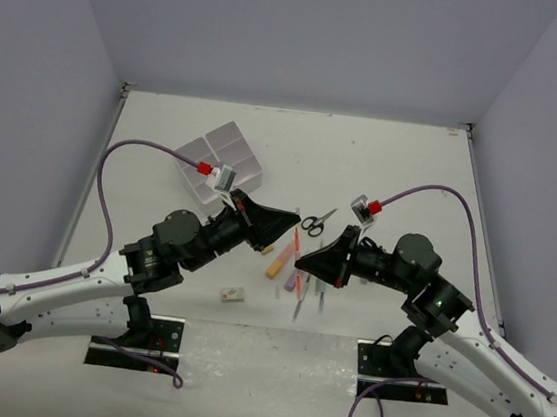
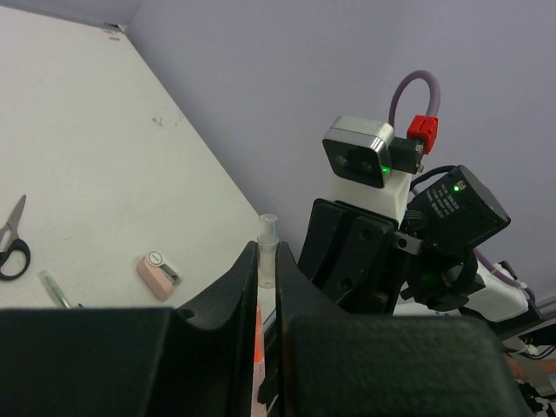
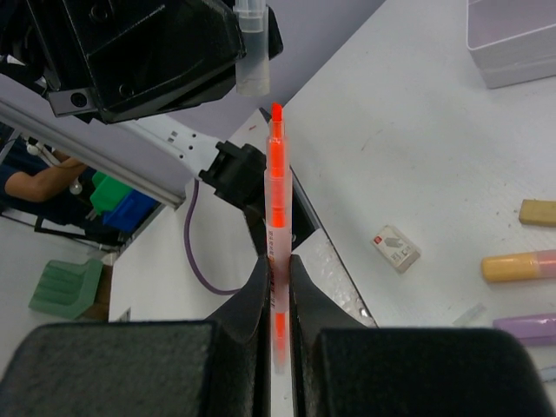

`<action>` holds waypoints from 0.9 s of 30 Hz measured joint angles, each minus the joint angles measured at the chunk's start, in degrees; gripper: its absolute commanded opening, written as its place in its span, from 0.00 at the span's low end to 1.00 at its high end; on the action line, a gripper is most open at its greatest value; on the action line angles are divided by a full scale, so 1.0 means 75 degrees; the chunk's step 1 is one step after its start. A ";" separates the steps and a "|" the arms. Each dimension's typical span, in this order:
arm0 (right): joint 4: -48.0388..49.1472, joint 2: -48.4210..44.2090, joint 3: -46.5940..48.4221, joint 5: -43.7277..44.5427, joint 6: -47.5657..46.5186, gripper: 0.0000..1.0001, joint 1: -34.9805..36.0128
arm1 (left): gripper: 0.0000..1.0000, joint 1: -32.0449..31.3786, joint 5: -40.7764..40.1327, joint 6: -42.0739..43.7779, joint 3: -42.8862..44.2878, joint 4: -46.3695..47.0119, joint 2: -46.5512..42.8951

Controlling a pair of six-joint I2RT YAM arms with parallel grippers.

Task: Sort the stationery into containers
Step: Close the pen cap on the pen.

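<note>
My right gripper (image 1: 300, 258) is shut on an uncapped orange highlighter (image 3: 275, 200), tip pointing up toward my left gripper (image 1: 294, 228). My left gripper (image 2: 268, 261) is shut on the highlighter's clear cap (image 2: 267, 239); in the right wrist view the cap (image 3: 250, 52) hangs just above the orange tip, slightly left, apart from it. Both grippers meet above the table's middle. The four joined translucent bins (image 1: 219, 162) stand at the back left. Black-handled scissors (image 1: 318, 221) lie behind the grippers.
On the table below lie an orange-pink highlighter (image 3: 519, 265), a purple one (image 3: 526, 328), thin pens (image 1: 301, 297), a white eraser (image 1: 234, 293), a beige eraser (image 3: 537, 212) and a small pink piece (image 2: 159, 274). Walls enclose the table.
</note>
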 measured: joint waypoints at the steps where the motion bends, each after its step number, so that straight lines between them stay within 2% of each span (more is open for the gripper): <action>1: -0.0005 0.0006 0.0021 0.0023 -0.0001 0.00 0.0000 | 0.00 0.0000 0.0027 -0.0006 0.0000 0.0055 0.0026; 27: -0.0295 0.0003 0.0128 0.0075 -0.0003 0.00 0.0000 | 0.00 0.0000 -0.0091 0.0009 -0.0254 0.0291 -0.0050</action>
